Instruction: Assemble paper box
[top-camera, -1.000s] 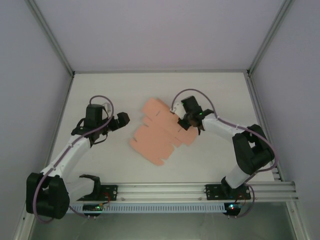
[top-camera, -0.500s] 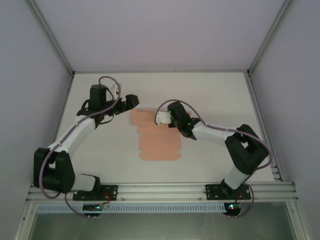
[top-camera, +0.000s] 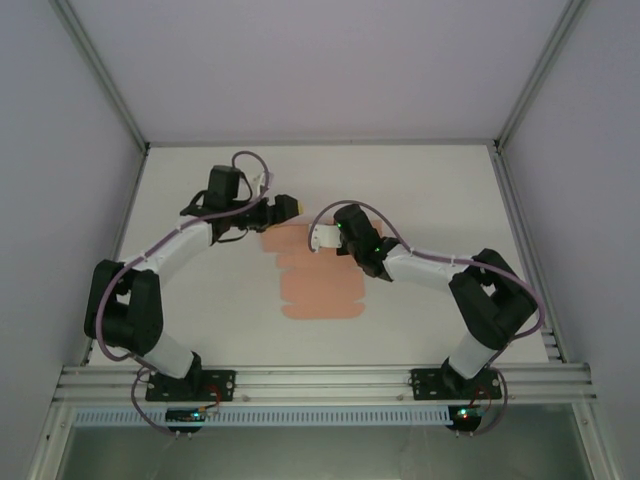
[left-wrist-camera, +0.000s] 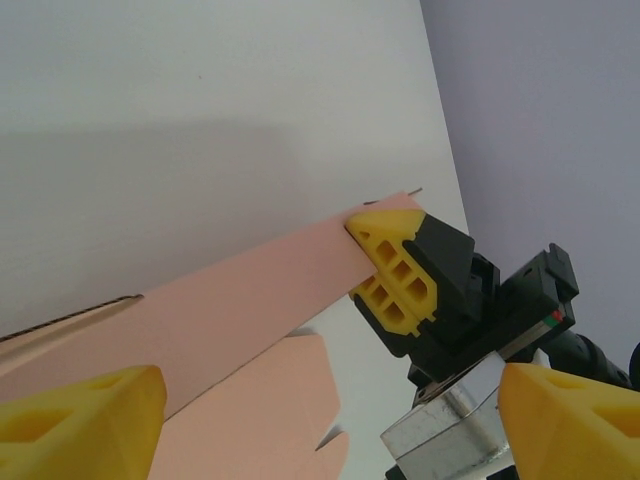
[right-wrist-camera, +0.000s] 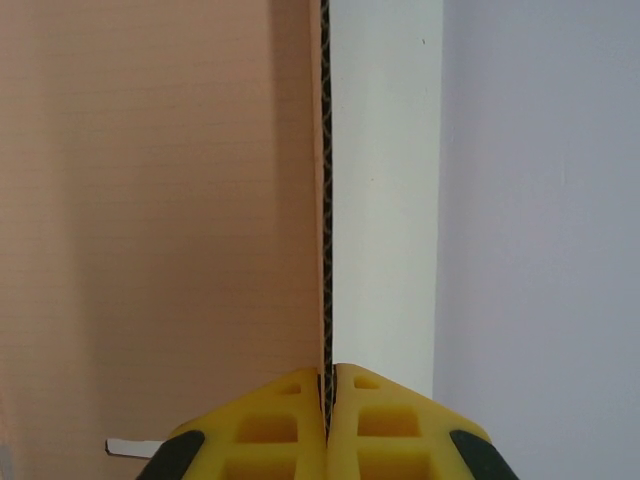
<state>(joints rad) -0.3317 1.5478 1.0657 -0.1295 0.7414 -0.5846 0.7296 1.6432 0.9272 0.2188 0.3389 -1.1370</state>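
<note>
Box (top-camera: 318, 285) lies mostly flat; my right gripper (right-wrist-camera: 327, 388) pinches its upturned edge (at the corner), my left gripper (top-camera: 285, 208) spread wide just beside it.

Robot lab cell: white table (top-camera: 420, 190), aluminium rail (top-camera: 320, 380) at near edge, plain lavender walls (top-camera: 320, 70).

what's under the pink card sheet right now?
White table under the paper box sheet; one panel is lifted, pinched in the right hand. Anything beneath the flat part is covered.
</note>
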